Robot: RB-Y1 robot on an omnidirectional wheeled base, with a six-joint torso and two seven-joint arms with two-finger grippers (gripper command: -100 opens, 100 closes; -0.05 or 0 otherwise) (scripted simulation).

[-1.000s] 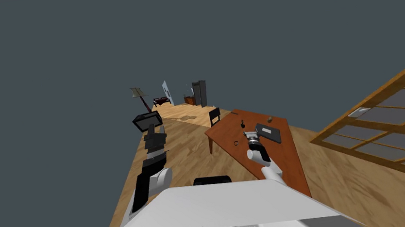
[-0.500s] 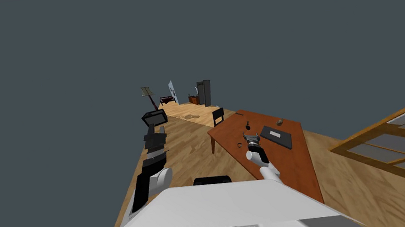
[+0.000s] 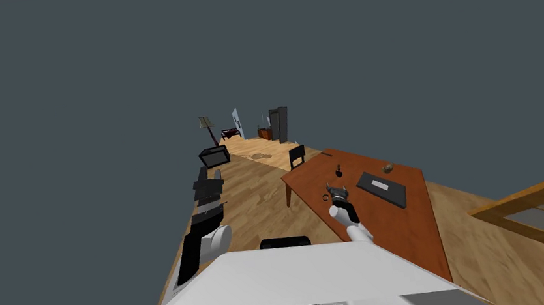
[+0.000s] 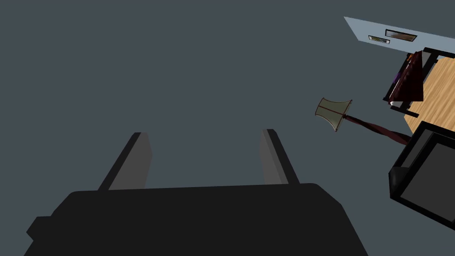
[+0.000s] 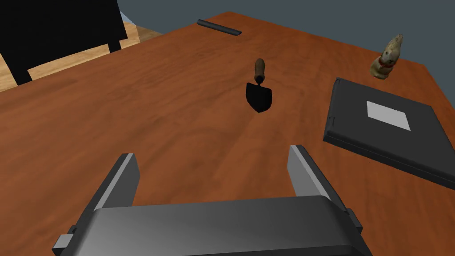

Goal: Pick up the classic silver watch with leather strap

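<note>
Hovering with the right gripper (image 3: 337, 188) low over the reddish-brown table (image 3: 419, 233), fingers spread wide, gripping nothing. Holding the left gripper (image 4: 202, 155) out over the floor on the left, well apart from the table, likewise wide open and empty

Taking for the watch (image 3: 326, 197) the small dark ring lying just left of the right gripper, on the table's near-left part, not far from the left edge; too small in the head view to tell case from strap. Pointing the right fingers toward a small trowel (image 5: 259, 94) farther off, with a dark flat case (image 5: 377, 138) to its right, a pale figurine (image 5: 385, 60) beyond that, a dark rod (image 5: 219, 27) at the far edge and a black chair (image 5: 62, 31) past the far left corner

Probably light, with a hard, slick, easily scratched case and a limp strap likely to flop or slide on the smooth top. Best to close across the case, or across the strap right beside it, coming straight down and squeezing gently

Bare tabletop all around the ring, nothing touching it. Likely need to shift left before descending. Worth minding the left table edge close by: easy to nudge the watch off it. Trowel and flat case well apart, no hindrance
</note>
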